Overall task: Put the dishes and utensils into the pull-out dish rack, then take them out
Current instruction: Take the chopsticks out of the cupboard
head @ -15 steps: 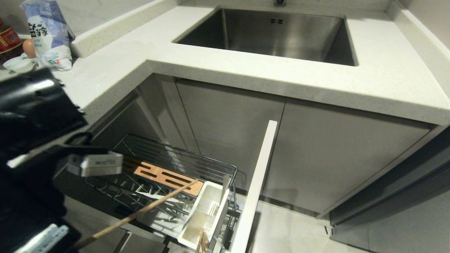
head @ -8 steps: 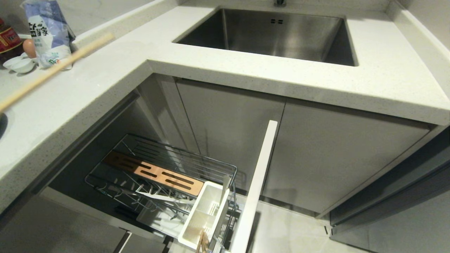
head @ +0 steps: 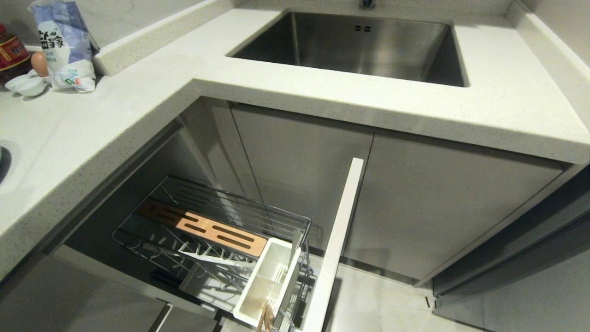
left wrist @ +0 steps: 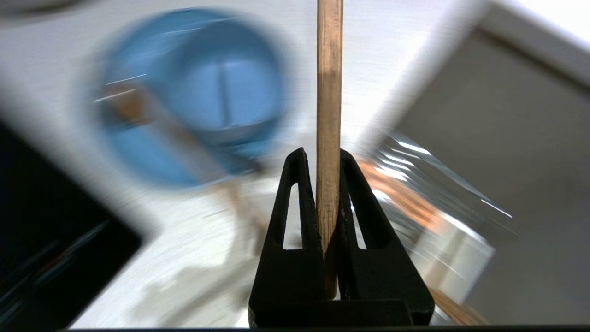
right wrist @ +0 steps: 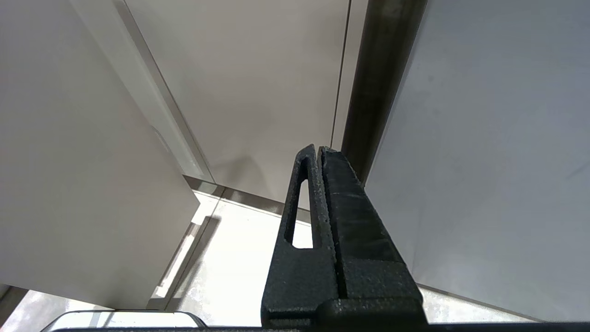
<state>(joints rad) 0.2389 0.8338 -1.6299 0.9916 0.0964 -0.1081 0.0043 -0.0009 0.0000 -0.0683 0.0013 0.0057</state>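
Chopstick (left wrist: 329, 92) of light wood, clamped in the left gripper (left wrist: 328, 184), is judged bound for setting down beside the pale-blue round bowl (left wrist: 193, 92); the right gripper (right wrist: 320, 159), pressed together, is parked.

Head view: high up, angled forward and down over the surface (head: 138, 106), sink (head: 355, 44) and rack (head: 216, 230) below. Left wrist view: close behind the left pincer (left wrist: 322, 159), facing down on a blurred blue bowl (left wrist: 193, 92) and the rack (left wrist: 415, 203), the one part shared with the head view. Right wrist view: low behind the right pincer (right wrist: 319, 150), facing cabinet fronts (right wrist: 258, 83) and floor (right wrist: 239, 258) at close range.
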